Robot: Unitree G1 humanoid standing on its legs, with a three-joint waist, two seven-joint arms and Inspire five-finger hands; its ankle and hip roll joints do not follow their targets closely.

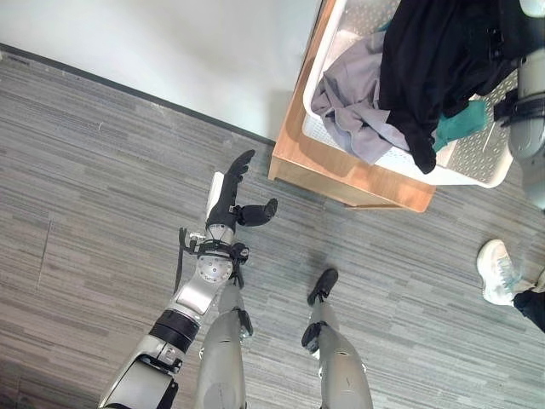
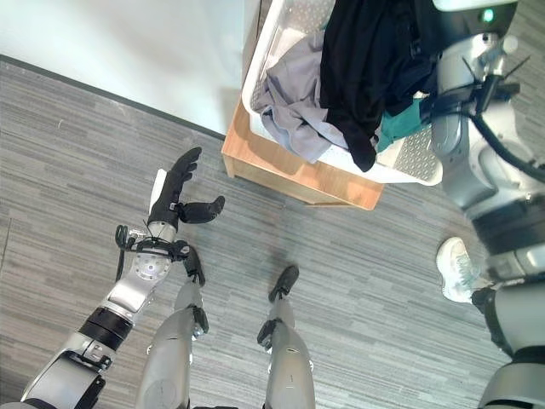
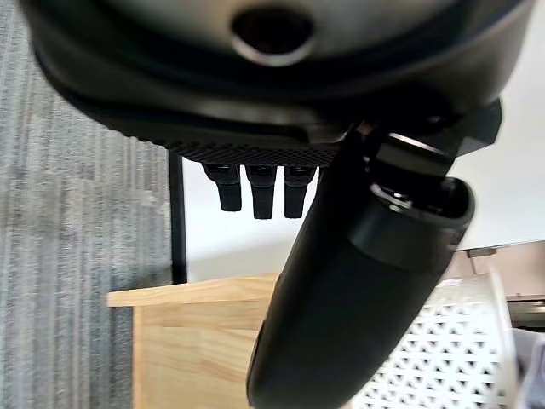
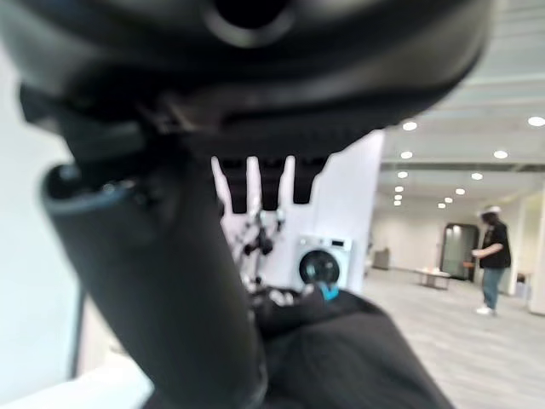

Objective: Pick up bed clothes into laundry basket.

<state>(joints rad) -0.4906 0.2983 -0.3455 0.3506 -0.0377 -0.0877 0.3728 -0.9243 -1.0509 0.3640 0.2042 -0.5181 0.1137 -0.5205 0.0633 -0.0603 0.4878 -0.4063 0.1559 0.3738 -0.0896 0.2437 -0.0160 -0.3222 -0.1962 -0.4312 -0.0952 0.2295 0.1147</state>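
One wooden stand [image 1: 341, 175] is seen ahead, carrying a white laundry basket [image 1: 477, 162]; no writing can be read. Black [image 1: 434, 60], grey [image 1: 358, 94] and teal [image 1: 460, 123] clothes are heaped inside. Left hand [image 1: 232, 198] is held empty over the floor, fingers straight. Right hand [image 4: 170, 281] is seen touching the black cloth, its fingers open.

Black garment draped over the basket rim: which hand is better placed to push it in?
Right, probably. The right hand is up at the black garment in the laundry basket, fingers straight. The left hand hangs open over the floor, short of the wooden stand.
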